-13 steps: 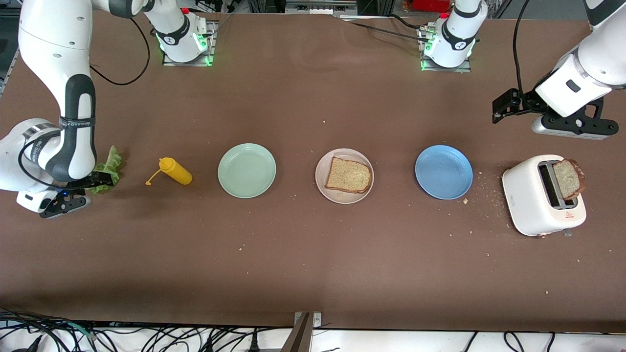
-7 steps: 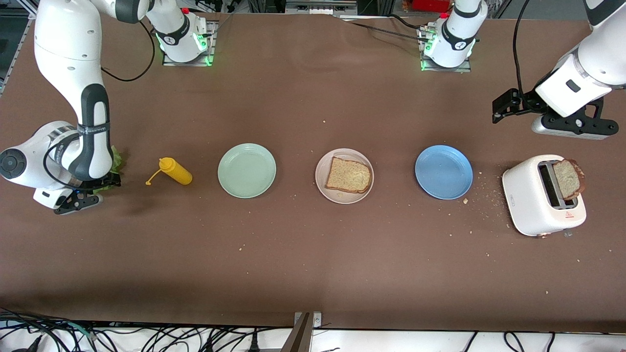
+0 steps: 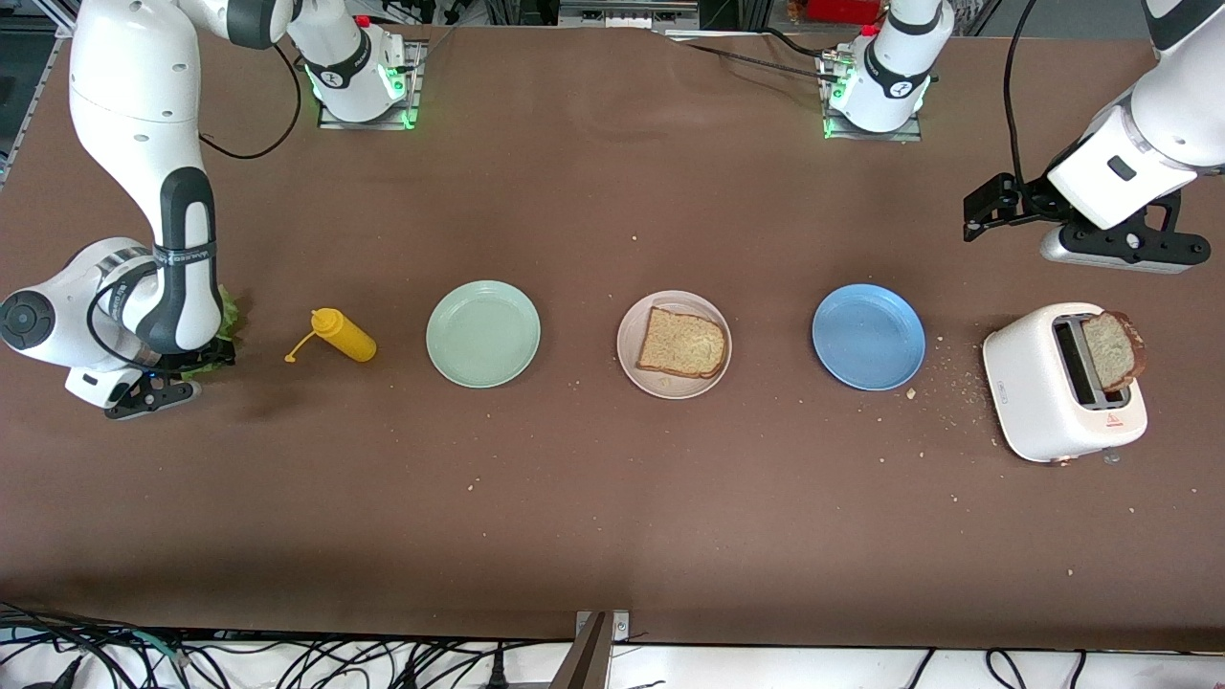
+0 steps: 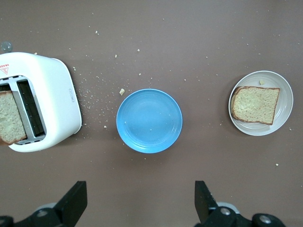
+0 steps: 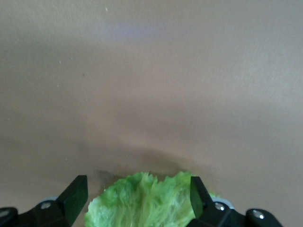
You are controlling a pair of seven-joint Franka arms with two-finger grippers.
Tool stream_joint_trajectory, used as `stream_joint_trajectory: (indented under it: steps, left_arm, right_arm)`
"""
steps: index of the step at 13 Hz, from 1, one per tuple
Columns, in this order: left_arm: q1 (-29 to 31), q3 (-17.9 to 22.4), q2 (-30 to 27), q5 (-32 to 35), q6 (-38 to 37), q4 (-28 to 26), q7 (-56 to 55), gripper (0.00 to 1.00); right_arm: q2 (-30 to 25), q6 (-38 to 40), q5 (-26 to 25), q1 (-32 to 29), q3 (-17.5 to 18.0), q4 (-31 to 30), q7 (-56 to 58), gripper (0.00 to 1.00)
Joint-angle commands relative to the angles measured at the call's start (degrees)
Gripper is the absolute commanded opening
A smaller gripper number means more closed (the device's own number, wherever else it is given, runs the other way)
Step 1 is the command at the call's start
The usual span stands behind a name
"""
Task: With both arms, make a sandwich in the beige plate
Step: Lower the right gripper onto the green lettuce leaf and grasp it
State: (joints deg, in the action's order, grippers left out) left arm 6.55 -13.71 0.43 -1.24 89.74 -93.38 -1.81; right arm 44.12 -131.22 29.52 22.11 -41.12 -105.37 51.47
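Front view, right arm [image 3: 177, 277] hiding lettuce [image 3: 228, 316]

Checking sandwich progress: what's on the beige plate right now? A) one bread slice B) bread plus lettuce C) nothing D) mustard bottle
A: the beige plate holds a single bread slice with nothing on top; the lettuce lies on the table between the right pincer's open fingers.

Three plates sit in a row: one mint-green plate [image 3: 483, 333], one beige plate [image 3: 674, 344], one blue plate [image 3: 868, 336]. Two bread slices: one on the beige plate [image 3: 681, 343], one in the single toaster [image 3: 1062, 383]. One mustard bottle [image 3: 343, 335], one lettuce leaf [image 5: 151, 201].
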Motion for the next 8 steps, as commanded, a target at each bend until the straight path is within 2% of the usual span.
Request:
stream_joint_trajectory:
  steps: [1,2,5,6,7,8]
  left_arm:
    - [0.04,0.17,-1.3,-1.57,-0.35,-0.92,0.67,1.0]
    - [0.13,0.17,-1.3,-1.66,-0.35,-0.92,0.67,1.0]
    - [0.04,0.26,-1.3,-1.57,-0.35,-0.92,0.67,1.0]
    - [0.04,0.17,-1.3,-1.66,-0.35,-0.92,0.67,1.0]
    - [0.04,0.17,-1.3,-1.66,-0.35,-0.92,0.67,1.0]
    - [0.04,0.17,-1.3,-1.66,-0.35,-0.92,0.67,1.0]
  right_arm:
    - [-0.44,1.14,1.07,-0.58,-0.1,-0.8,0.29,0.77]
    - [-0.44,1.58,1.07,-0.93,-0.1,-0.8,0.38,0.66]
    - [-0.44,2.73,0.98,-1.28,-0.1,-0.8,0.56,0.2]
    - [-0.44,2.81,0.98,-1.28,-0.1,-0.8,0.56,0.08]
    - [-0.44,2.81,0.98,-1.28,-0.1,-0.8,0.56,0.0]
    - [-0.44,2.81,0.98,-1.28,-0.1,-0.71,0.56,0.0]
